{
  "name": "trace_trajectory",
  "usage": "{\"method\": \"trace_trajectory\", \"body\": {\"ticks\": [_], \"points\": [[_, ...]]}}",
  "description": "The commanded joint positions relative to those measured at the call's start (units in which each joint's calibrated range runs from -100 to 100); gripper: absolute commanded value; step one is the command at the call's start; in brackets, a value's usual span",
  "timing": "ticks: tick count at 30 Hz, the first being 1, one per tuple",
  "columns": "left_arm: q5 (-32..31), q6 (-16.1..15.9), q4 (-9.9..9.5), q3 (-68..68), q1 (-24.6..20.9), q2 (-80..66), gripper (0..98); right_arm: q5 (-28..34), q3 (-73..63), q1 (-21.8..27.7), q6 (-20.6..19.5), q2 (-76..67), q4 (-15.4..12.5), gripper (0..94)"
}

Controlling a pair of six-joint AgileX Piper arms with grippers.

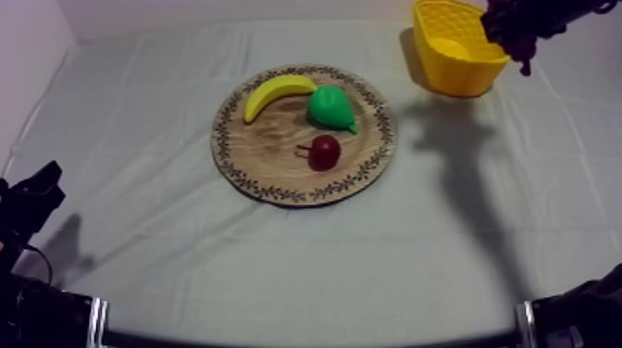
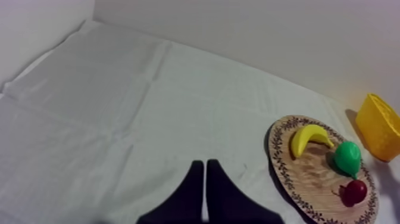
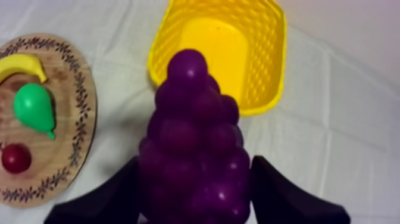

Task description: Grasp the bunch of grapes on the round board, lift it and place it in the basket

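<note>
the bunch of dark purple toy grapes (image 3: 190,107) hangs at the rim of the yellow woven basket (image 3: 271,65), clamped between the black fingers of the right pincer (image 3: 196,170). beside the basket lies the round wooden board with a patterned rim (image 1: 278,157), carrying a yellow toy banana (image 1: 276,93), a green toy pear (image 1: 330,108) and a small red fruit (image 1: 324,152). the left pincer (image 2: 205,179), fingers together on nothing, sits low over the bench cloth, well apart from the basket.

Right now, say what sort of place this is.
Likely a robot test bench: cloth-covered table, toy pear on a wooden board, right gripper holding the bunch of grapes near the yellow basket.
</note>
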Motion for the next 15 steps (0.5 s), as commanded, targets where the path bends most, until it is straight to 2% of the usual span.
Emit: {"method": "trace_trajectory", "body": {"ticks": [1,15], "points": [[0.05,0.01,0.00,0.02,0.01,0.00,0.0,-0.45,-4.15,0.38,-0.16,4.14,0.22,37.4],[0.05,0.01,0.00,0.02,0.01,0.00,0.0,1.98,-33.09,2.51,-2.69,28.49,1.05,35.9]]}}
